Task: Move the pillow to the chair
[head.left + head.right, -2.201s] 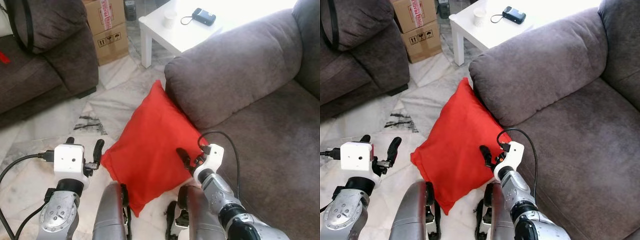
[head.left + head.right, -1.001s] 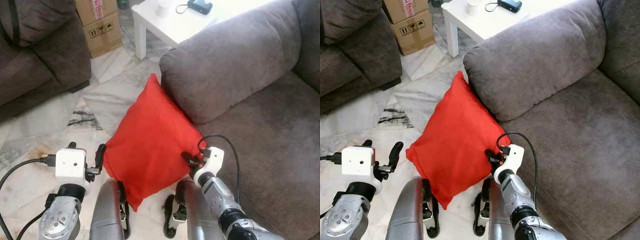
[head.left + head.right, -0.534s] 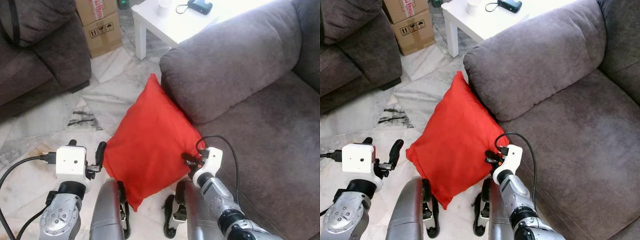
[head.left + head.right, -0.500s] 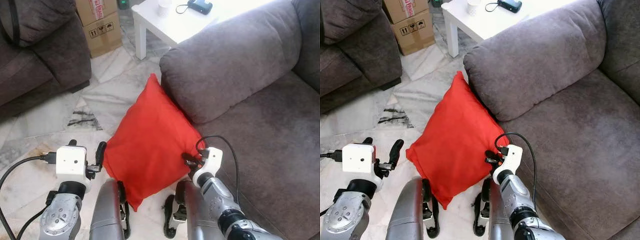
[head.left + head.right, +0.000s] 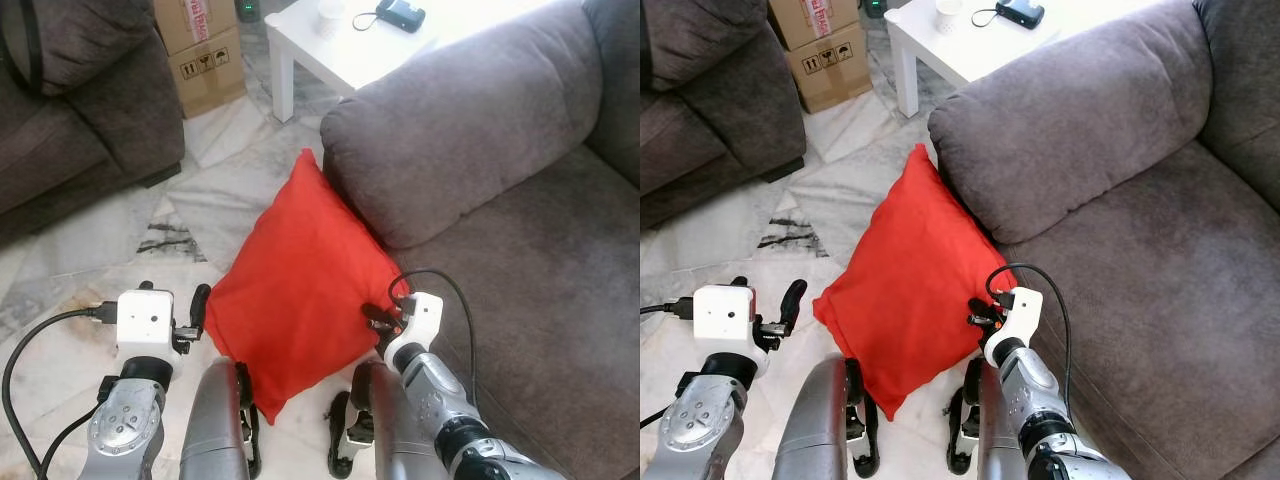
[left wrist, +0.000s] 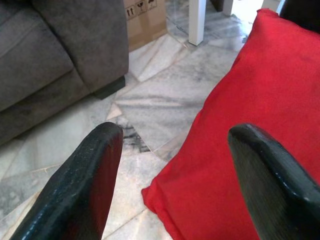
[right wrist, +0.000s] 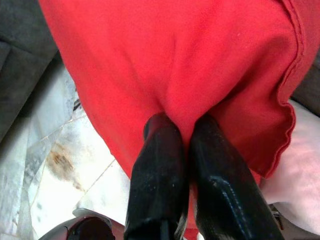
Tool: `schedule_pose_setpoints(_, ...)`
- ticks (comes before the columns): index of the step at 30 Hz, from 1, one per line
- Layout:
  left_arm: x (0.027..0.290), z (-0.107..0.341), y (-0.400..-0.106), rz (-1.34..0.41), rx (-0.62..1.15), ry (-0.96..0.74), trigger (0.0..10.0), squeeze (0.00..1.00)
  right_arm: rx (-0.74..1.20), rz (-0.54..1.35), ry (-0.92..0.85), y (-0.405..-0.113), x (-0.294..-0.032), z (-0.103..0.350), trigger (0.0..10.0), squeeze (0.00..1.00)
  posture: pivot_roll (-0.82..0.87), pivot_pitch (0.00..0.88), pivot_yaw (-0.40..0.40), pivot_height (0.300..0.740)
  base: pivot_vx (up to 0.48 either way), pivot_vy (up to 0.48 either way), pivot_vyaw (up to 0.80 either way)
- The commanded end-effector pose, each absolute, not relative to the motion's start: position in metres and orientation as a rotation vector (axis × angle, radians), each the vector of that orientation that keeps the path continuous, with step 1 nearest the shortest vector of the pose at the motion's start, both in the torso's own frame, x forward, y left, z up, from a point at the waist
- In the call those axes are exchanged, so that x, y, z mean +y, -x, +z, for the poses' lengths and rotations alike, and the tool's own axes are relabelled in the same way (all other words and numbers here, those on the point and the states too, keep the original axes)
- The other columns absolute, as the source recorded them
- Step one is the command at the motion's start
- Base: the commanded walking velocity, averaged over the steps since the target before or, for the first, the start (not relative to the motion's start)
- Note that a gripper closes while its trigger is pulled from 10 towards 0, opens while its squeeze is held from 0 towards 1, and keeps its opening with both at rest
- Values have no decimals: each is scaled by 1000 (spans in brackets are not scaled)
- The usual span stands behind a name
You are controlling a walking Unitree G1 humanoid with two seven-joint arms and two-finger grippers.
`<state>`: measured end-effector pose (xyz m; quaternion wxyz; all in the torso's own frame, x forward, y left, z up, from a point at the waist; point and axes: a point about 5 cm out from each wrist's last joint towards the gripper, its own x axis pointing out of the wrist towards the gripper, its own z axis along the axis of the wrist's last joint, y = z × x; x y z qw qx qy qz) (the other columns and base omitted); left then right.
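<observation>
The pillow (image 5: 298, 277), a red square standing on one corner on the marble floor (image 5: 120, 250), leans against the arm of the grey sofa (image 5: 470, 130) in front of us. Our right claw (image 7: 186, 135) has its two black fingers pinched tight on a fold of the pillow's fabric near its right corner. Our left claw (image 6: 172, 150) hangs just beside the pillow's left corner with its fingers spread wide, gripping nothing. Beyond the sofa arm we see a white surface (image 5: 345, 55) carrying a cup (image 5: 329, 15), and a cardboard box (image 5: 205, 50) nearby.
</observation>
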<state>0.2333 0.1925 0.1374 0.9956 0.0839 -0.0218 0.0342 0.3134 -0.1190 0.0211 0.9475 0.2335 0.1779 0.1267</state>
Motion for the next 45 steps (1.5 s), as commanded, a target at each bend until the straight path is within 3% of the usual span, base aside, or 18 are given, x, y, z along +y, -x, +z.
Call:
schedule_pose_setpoints(1,198,125,-233,82,-3,-169,10000,0,351,288,-407,-310,-120,19,8706,0,177,253,-69,628,0,0,0)
schedule_pose_setpoints(2,198,124,-235,81,0,-166,10000,0,345,291,-398,-311,-120,20,8706,0,177,253,-69,628,0,0,0)
schedule_pose_setpoints(3,198,122,-236,77,1,-165,10000,0,329,299,-410,-312,-120,23,10000,0,169,229,-65,628,0,0,0)
schedule_pose_setpoints(17,196,125,-261,35,-54,-151,10000,0,101,329,-434,-323,-126,52,10000,0,133,144,-9,628,0,0,0)
schedule_pose_setpoints(45,185,128,-271,-51,-106,-130,10000,0,-61,303,-388,-323,-125,79,10000,0,112,142,29,628,0,0,0)
